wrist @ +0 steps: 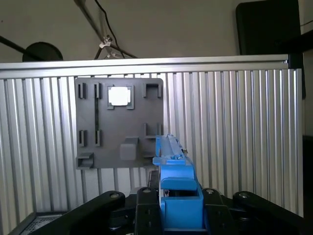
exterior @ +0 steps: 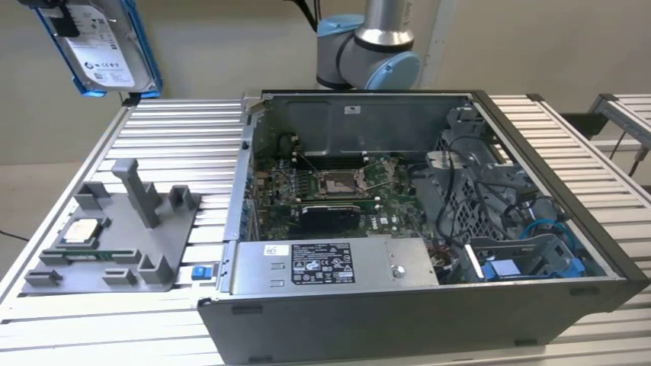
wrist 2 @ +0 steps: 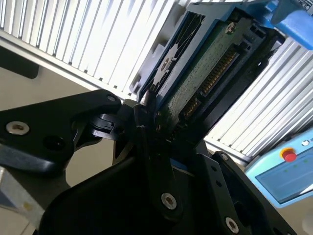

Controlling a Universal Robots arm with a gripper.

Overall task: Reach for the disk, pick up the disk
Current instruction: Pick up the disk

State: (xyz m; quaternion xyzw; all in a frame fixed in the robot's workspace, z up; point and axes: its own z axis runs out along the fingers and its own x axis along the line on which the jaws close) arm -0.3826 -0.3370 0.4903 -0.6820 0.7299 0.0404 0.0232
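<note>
Holding the disk by one end, the gripper has its black fingers squeezed on it from both sides. The second wrist view shows this best. It also shows the disk's green board with a row of gold pins. Past the table's edge it shows a pale blue box with a red button.

The first wrist view sees the disk from its thin side, so it looks like a narrow blue frame standing between the black fingers. Beyond it is the ribbed metal table. A flat grey tray lies on the table, and a small square silver chip sits in one of its slots.

The exterior view shows other things. Closest is a big open case on the table, with its boards and wires showing. Beside it, toward the exterior view's left, is the grey tray with the chip on it. A tiny blue piece lies between the tray and the case. Farther back, the arm stands behind the case. High in the far corner at the exterior view's left, the disk hangs in the air, well above the table. Its white label faces out, with the blue frame around it.
</note>
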